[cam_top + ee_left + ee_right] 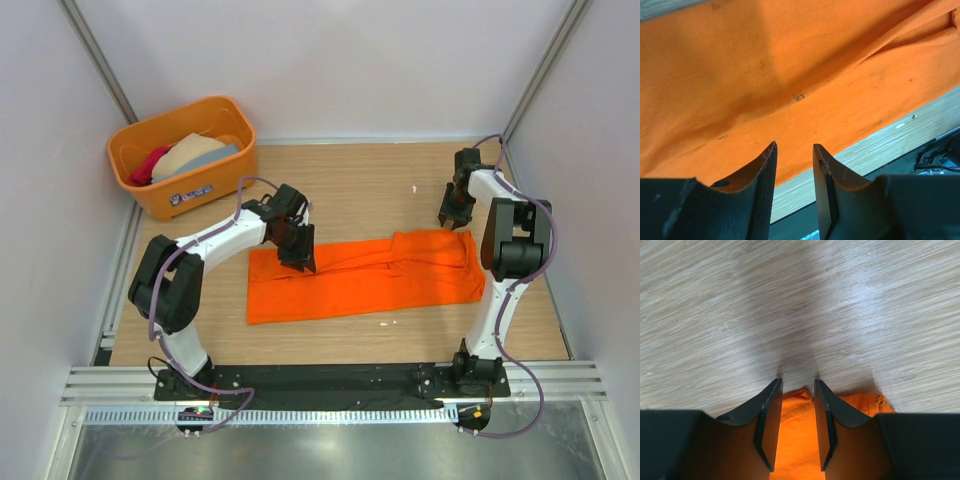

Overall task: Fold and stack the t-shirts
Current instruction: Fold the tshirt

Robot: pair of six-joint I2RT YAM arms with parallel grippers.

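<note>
A wooden table (400, 170) is recorded. The orange t-shirt (370, 280) is spread across its centre, running from nine to three o'clock. An orange tub (215, 187) is set at ten o'clock, with beige, grey-blue and crimson shirts (190, 155) heaped inside. The left gripper (303, 262) is held over the t-shirt's eleven o'clock edge, fingers (762, 180) narrowly parted with nothing between them. The right gripper (450, 222) is placed at the one o'clock corner. Its fingers (767, 415) are narrowly parted with the hem seen between them, but a pinch cannot be confirmed.
</note>
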